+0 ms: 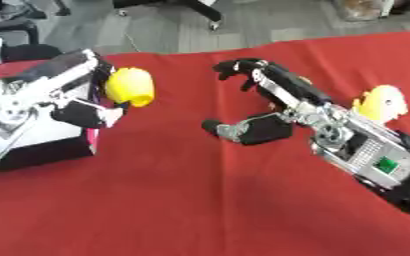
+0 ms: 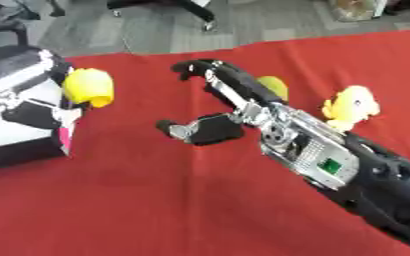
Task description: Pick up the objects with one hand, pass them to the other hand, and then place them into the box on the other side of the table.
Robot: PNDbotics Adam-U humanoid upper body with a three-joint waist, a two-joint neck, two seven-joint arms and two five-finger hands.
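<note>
Left hand (image 1: 86,112) grips 1 yellow toy (image 1: 130,86) just right of the box (image 1: 47,145), seemingly for release; right hand (image 2: 222,107), fingers spread, holds nothing, 2 toys beside it.

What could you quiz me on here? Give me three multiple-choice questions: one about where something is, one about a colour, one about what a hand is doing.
1. Where does the toy duck sit?
A. on the red cloth beside the right arm
B. inside the box
C. on the grey floor

2. What colour is the object held on the left?
A. blue
B. yellow
C. green

3. What is the right hand doing?
A. gripping the duck
B. holding nothing, thumb spread from the fingers
C. pressing flat on the box

Answers:
1. A: the duck stands on the cloth, on the outer side of the right arm.
2. B: the rounded thing in the left hand, by the box, is plainly yellow.
3. B: there is a gap between thumb and fingers with only cloth behind it.
</note>
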